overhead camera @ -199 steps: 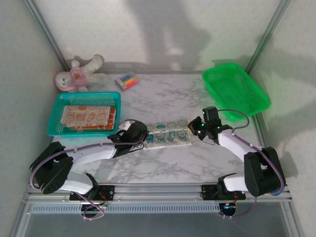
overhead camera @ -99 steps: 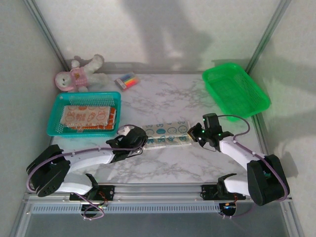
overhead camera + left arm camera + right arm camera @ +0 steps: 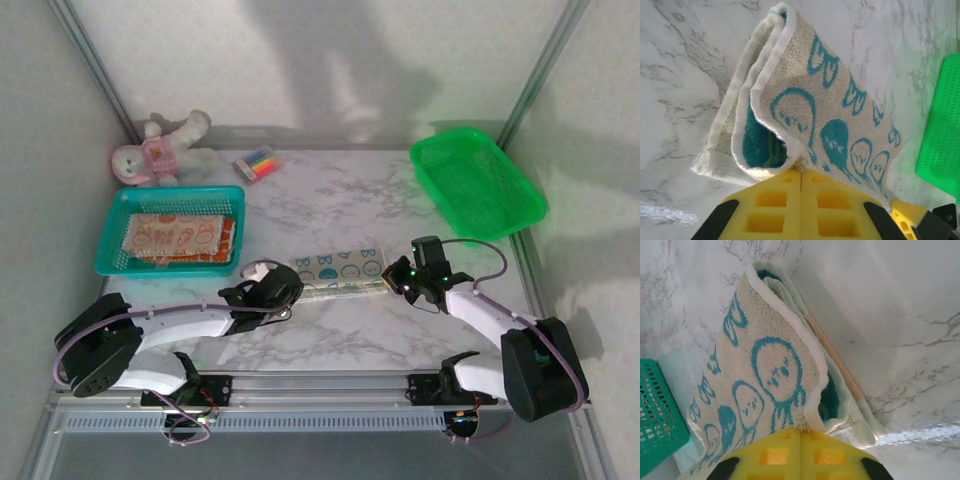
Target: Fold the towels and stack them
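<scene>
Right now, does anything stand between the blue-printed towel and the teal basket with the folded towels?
The left gripper does. Otherwise only bare marble lies between the towel and the teal basket, whose raised wall it must clear.

2 white arms (image 3: 185, 318), black joints, purple cables, yellow gripper pads (image 3: 775, 207)

The white marble-pattern table (image 3: 340, 205) is carrying everything. A white-and-blue towel (image 3: 338, 272) is lying folded into a long strip directly between the left gripper (image 3: 287, 287) and the right gripper (image 3: 392, 282), its lower layers resting on the marble. A teal basket (image 3: 112, 240) is sitting just beyond the left gripper, off to its left. Farther back past that basket, a pink-and-white plush toy (image 3: 150, 155) and a pack of coloured markers (image 3: 257, 163) are lying near each other. A green basket (image 3: 432, 152) is sitting well beyond the right gripper, off to its right.
</scene>
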You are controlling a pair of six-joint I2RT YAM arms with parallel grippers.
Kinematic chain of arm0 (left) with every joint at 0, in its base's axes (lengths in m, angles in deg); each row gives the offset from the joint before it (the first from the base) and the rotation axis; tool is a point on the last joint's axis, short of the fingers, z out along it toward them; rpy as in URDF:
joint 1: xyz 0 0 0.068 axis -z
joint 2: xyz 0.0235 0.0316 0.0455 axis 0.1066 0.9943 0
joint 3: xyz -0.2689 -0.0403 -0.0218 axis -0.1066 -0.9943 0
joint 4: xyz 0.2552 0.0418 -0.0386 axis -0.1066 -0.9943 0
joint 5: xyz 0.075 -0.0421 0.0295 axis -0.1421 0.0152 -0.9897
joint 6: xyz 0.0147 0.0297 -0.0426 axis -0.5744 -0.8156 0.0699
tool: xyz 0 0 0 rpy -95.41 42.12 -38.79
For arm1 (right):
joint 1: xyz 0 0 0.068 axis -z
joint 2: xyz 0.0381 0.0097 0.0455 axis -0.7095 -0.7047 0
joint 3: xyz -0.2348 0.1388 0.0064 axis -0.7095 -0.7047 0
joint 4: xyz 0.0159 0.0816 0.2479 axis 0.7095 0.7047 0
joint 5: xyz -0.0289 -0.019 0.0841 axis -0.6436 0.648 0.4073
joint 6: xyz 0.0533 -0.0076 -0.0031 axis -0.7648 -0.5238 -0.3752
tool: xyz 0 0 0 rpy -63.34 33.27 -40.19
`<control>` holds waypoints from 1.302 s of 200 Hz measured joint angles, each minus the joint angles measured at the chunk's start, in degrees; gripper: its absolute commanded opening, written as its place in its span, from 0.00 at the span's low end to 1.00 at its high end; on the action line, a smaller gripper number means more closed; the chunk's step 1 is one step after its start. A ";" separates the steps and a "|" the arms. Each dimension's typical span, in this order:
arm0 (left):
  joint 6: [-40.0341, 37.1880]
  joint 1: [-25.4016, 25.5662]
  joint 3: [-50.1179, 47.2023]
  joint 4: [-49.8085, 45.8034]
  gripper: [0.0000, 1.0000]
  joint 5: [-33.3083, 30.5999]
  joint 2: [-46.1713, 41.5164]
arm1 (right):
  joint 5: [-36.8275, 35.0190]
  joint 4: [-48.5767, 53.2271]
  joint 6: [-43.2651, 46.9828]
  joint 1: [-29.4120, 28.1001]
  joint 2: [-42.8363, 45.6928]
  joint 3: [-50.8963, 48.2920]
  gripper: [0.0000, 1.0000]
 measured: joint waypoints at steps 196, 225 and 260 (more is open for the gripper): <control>0.59 0.81 -1.88 -1.84 0.53 -0.59 0.52 | -0.26 2.80 4.46 -0.74 2.05 -2.25 0.42; -1.20 0.83 -0.11 -5.90 0.47 -1.07 -1.44 | -0.94 8.59 8.72 -0.76 4.04 0.79 0.37; -7.06 0.02 4.59 -8.70 0.48 -1.31 -2.03 | -0.98 13.22 14.51 -0.74 2.73 6.54 0.33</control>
